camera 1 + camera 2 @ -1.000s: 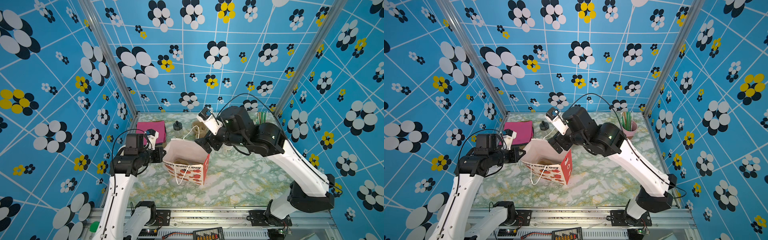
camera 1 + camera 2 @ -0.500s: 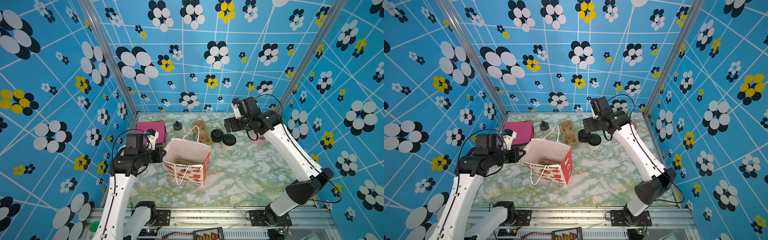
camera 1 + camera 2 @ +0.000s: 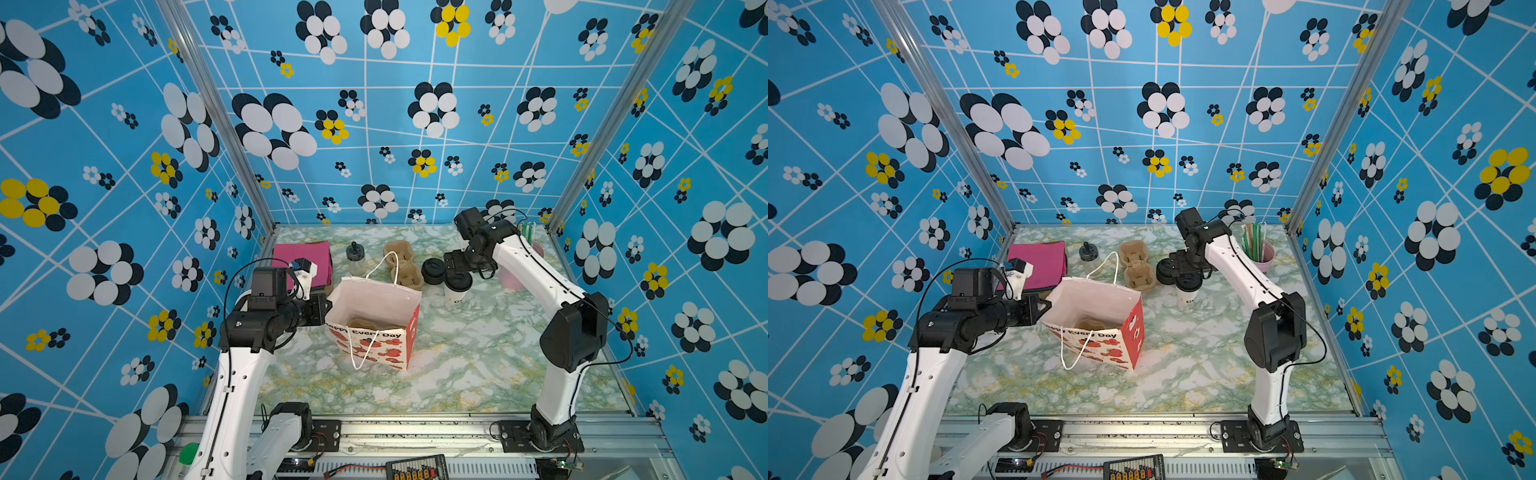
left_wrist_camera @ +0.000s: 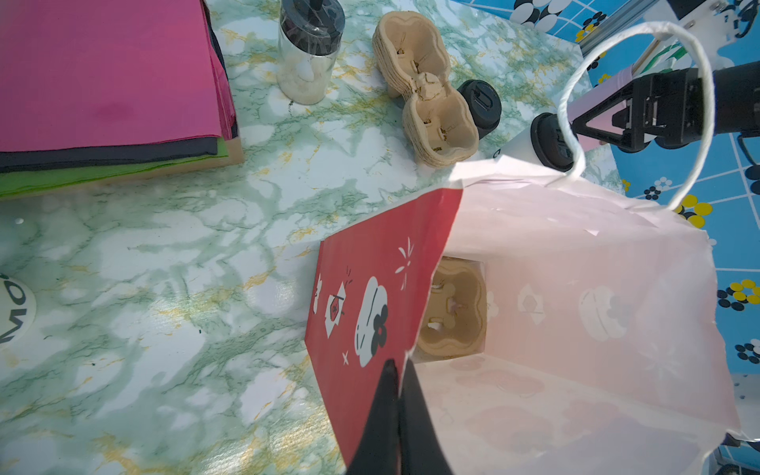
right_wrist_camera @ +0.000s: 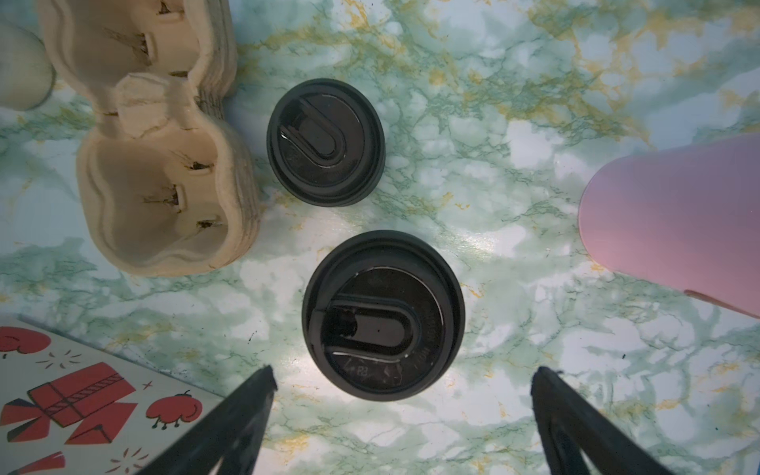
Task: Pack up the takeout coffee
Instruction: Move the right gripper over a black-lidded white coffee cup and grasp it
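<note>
A pink paper stack (image 3: pixel 301 257), shaker jar (image 3: pixel 355 259), pulp carriers (image 3: pixel 405 271), black lids (image 3: pixel 433 271) and straw-filled cup (image 3: pixel 1266 256) stand on the table (image 3: pixel 478 357).

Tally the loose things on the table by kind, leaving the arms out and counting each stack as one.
Bag: 1
Lidded cup: 1
Lid stack: 1
Carrier stack: 1
Carrier in the bag: 1
Shaker: 1
Paper stack: 1
Pink straw cup: 1
White round lettered item: 1
Total: 9

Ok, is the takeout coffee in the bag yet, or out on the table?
Out. The takeout coffee stands upright on the table beside the bag, below the open right hand.
</note>
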Controlling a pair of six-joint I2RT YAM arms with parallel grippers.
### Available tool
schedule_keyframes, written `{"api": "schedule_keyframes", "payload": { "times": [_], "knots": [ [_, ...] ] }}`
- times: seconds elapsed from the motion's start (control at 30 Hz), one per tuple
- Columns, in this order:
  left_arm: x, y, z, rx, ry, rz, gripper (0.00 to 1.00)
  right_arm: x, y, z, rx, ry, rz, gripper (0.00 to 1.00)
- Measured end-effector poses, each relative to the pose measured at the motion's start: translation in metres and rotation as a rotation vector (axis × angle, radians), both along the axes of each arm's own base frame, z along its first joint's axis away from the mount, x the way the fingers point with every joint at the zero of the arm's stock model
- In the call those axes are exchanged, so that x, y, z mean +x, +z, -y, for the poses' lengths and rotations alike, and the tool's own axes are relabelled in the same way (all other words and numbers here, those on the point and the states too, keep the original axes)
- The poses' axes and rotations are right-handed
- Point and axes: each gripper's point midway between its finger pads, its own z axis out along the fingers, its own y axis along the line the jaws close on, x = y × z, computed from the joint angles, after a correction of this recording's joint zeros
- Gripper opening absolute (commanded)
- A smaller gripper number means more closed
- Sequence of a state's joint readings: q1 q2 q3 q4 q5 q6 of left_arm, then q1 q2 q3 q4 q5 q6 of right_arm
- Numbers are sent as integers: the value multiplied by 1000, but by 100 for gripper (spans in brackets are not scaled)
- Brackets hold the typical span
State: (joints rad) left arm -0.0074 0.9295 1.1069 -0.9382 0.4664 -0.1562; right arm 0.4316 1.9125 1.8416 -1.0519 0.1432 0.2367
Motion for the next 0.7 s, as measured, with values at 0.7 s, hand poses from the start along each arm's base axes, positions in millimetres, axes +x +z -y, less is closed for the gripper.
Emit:
{"api": "schedule_keyframes", "payload": {
  "times": [0.7],
  "knots": [
    [-1, 0, -1, 5, 0, 5, 0, 5, -32, -7, -10, -4, -81, 90]
  ]
}}
